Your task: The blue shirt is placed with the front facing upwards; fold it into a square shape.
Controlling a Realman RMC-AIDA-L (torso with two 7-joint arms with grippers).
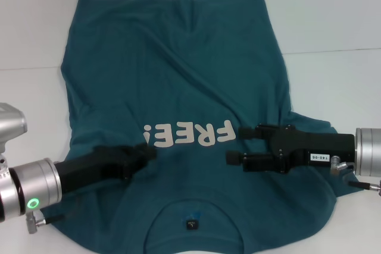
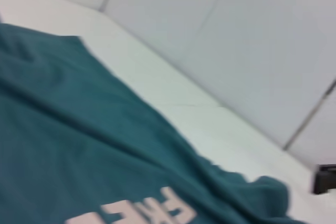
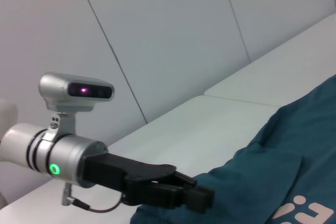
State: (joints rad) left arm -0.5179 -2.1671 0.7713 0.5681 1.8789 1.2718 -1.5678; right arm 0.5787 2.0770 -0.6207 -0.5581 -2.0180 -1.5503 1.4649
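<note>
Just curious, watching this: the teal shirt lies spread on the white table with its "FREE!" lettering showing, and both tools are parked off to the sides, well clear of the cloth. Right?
Not quite. The blue shirt does lie spread on the white table with its lettering showing, but the head view shows both tools over the cloth: the left tool and the right tool flank the lettering.

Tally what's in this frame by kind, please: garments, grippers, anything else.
Garments: 1, the blue shirt, front up with the FREE! lettering showing.
Grippers: 2, left gripper and right gripper, both over the shirt's chest.
Surfaces: 1, the white table.
Total: 4.
</note>
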